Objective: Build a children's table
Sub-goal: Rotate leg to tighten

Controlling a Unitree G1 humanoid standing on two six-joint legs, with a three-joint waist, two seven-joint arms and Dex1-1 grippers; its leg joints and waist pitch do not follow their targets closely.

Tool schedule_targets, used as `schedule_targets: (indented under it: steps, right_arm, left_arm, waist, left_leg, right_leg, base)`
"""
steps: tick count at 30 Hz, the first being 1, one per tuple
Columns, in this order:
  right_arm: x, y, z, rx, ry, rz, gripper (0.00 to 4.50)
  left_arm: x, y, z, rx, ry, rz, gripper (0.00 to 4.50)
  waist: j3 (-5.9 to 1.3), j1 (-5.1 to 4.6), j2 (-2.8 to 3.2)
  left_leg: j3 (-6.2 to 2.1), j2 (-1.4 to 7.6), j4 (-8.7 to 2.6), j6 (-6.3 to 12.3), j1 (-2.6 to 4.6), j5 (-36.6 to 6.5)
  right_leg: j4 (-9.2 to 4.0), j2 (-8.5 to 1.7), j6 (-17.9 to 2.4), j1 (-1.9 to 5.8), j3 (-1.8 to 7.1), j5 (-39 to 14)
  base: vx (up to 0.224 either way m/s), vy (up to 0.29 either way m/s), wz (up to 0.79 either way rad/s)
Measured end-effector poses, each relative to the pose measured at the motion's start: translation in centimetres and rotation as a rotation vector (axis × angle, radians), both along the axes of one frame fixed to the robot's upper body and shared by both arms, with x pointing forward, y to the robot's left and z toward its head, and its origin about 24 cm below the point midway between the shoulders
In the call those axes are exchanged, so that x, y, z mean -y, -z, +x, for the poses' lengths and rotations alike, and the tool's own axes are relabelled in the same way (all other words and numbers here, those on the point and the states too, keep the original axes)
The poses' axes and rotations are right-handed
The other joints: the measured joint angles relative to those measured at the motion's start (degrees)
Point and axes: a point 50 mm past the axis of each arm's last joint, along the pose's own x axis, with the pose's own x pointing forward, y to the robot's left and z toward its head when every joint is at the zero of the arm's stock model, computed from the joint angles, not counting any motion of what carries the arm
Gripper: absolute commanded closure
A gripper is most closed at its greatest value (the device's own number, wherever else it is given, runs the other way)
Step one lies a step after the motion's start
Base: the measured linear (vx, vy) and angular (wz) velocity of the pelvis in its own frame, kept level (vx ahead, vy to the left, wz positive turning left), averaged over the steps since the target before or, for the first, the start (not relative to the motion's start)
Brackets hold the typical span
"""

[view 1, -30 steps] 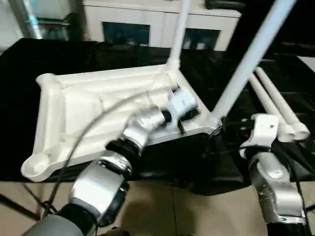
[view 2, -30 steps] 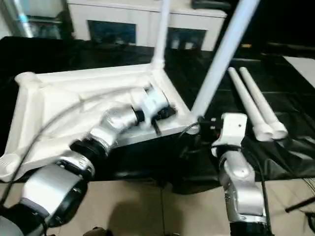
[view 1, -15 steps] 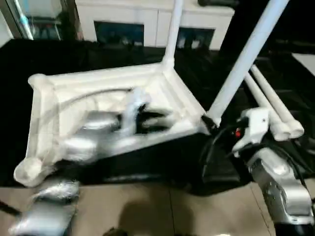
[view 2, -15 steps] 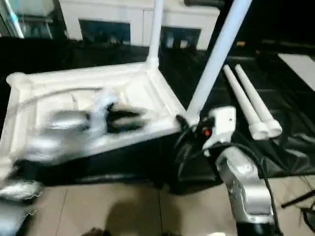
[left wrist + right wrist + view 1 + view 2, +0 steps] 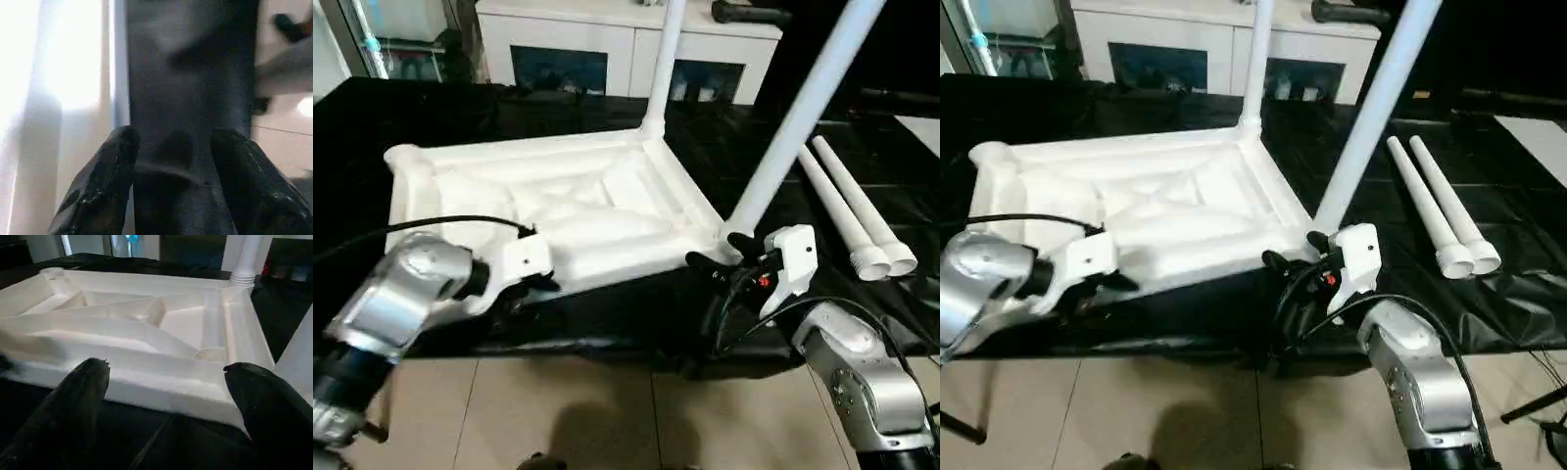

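Right wrist view: tabletop (image 5: 146, 333) ribs close up

Upturned tabletop (image 5: 1165, 211) on black surface (image 5: 1489, 225); two legs upright in sockets, two loose legs (image 5: 1440, 211) lying well right.

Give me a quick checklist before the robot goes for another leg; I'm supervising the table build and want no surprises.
1. Tabletop lies underside up on the black cover: ok.
2. Two fitted legs stand in the corner sockets on the robot's right, the far leg and the near leg: ok. Whether they are fully seated: cannot tell.
3. Two loose legs lie side by side to the right of the tabletop: ok.
4. Far-left socket is empty; the near-left corner is hidden by the left arm: cannot tell.
5. Right gripper open and holding nothing: ok.
6. Left gripper has its fingers apart with nothing between them: ok.
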Motion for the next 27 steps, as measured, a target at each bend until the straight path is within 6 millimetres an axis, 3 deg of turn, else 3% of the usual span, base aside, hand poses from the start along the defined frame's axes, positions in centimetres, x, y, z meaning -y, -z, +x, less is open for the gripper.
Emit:
schedule_targets:
  steps: [7,11,17,20,23,26,27]
  right_arm:
    - [-0.1,0.5,-0.3,-0.017,-0.003,-0.002,0.3]
    - [-0.3,0.5,-0.3,-0.019,-0.01,-0.002,0.3]
    - [-0.5,0.7,-0.5,-0.026,-0.02,-0.001,0.3]
    - [-0.5,1.1,-0.9,-0.039,-0.017,0.002,0.3]
    - [-0.5,1.1,-0.9,-0.04,-0.017,0.007,0.3]
    - [-0.6,1.2,-0.9,-0.04,-0.016,0.009,0.3]
    - [-0.6,1.2,-1.0,-0.043,-0.013,0.008,0.3]
  left_arm:
    - [-0.8,0.2,1.6,0.127,-0.128,0.09,1.73]
    - [-1.0,0.0,3.2,0.296,-0.236,0.104,1.73]
    - [0.3,-3.3,4.1,0.451,-0.332,-0.178,1.73]
    - [0.8,-5.0,3.4,0.526,-0.413,-0.442,1.73]
    - [-1.2,-6.4,3.7,0.668,-0.584,-0.472,1.73]
    - [-5.8,-7.5,3.5,0.908,-0.927,-0.405,1.73]
    - [-6.9,-7.5,3.2,0.946,-0.995,-0.377,1.73]
  waist:
    - [0.01,-0.69,-0.01]
    - [0.06,-0.7,-0.1]
    - [0.09,-1.5,-0.02]
    - [0.16,-1.78,0.07]
    - [0.27,-2.22,0.24]
    - [0.63,-3.33,0.8]
    - [0.8,-3.32,0.96]
  left_leg:
    - [-0.28,-0.07,0.02,-0.02,0.0,0.0]
    - [-0.41,-0.09,0.04,-0.02,-0.04,0.0]
    - [-0.69,-0.13,0.06,-0.02,-0.03,0.0]
    - [-0.92,-0.14,0.06,-0.02,-0.03,0.0]
    - [-1.44,-0.14,0.07,-0.02,0.0,0.0]
    - [-2.29,0.15,-0.09,-0.03,0.06,0.0]
    - [-2.19,0.36,-0.38,-0.03,-0.06,0.0]
  right_leg:
    - [-0.18,0.0,0.0,-0.13,-0.16,0.0]
    - [-0.41,0.0,0.1,-0.1,-0.3,0.0]
    - [-1.51,-0.02,0.1,0.2,-0.67,0.0]
    - [-2.15,-0.12,0.1,0.29,-1.12,0.0]
    - [-2.57,-0.2,0.0,0.4,-1.84,-0.1]
    - [-3.21,-0.2,-0.2,0.92,-3.5,-0.2]
    - [-2.53,-0.06,-0.6,1.07,-3.74,-0.8]
  base:
    - [0.0,0.0,0.0]
    - [0.0,0.0,0.0]
    - [0.0,0.0,0.0]
    - [0.0,0.0,0.0]
    - [0.0,0.0,0.0]
    - [-0.019,-0.006,-0.02]
    - [-0.057,-0.019,-0.06]
